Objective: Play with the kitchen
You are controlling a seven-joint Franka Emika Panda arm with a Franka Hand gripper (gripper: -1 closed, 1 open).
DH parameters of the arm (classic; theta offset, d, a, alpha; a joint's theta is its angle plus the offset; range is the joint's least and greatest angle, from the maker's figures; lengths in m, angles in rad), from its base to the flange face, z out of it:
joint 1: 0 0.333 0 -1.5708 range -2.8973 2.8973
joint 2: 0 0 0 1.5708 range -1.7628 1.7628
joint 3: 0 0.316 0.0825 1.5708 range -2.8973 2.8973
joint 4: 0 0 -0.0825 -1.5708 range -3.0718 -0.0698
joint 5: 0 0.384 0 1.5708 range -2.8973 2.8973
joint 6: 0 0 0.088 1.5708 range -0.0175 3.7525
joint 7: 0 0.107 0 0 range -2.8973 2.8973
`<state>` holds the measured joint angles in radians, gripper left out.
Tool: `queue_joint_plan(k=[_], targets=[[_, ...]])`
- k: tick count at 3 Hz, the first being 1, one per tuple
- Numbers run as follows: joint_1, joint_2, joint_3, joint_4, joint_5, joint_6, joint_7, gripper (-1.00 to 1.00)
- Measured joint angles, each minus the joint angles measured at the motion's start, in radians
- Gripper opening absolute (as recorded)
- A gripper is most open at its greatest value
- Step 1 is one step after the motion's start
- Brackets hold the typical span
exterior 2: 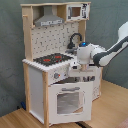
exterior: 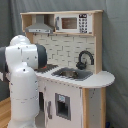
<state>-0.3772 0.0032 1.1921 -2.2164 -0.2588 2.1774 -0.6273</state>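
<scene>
A tall toy kitchen (exterior: 70, 75) of white panels and light wood stands upright on a wood floor (exterior 2: 107, 107) against a grey backdrop (exterior: 117, 45). Its long axis runs straight up, from the base cupboards to the top shelf. In the first exterior view its front faces toward the first exterior view's left and near side. In the second exterior view the front faces the near side, turned a little to the second exterior view's right.

The first exterior view shows the sink (exterior: 72, 74) set in the counter with a curved black faucet (exterior: 85, 57) behind it, a small microwave (exterior: 75, 23) at top right and a grey hood (exterior: 40, 26) at top left. The white robot arm (exterior: 22, 80) fills the near left of this view and hides part of the hob and the left part of the lower front. The gripper itself is out of sight here.

The second exterior view shows what the first partly hides: the black hob with red rings (exterior 2: 52, 59), the knobs below it, and the oven door (exterior 2: 69, 100) with its window. Here the arm (exterior 2: 112, 47) reaches in from the right, and its gripper (exterior 2: 78, 64) hangs at the counter's front edge, just above the oven door and beside the hob. Its fingers are spread and hold nothing.
</scene>
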Motion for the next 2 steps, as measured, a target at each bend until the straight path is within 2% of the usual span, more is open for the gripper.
queue_joint_plan(k=[1,2], targets=[[-0.004,0.043,-0.009,0.0,-0.001,-0.013,-0.097,1.0],[-0.004,0.05,-0.011,0.0,-0.001,-0.016,-0.129,1.0]])
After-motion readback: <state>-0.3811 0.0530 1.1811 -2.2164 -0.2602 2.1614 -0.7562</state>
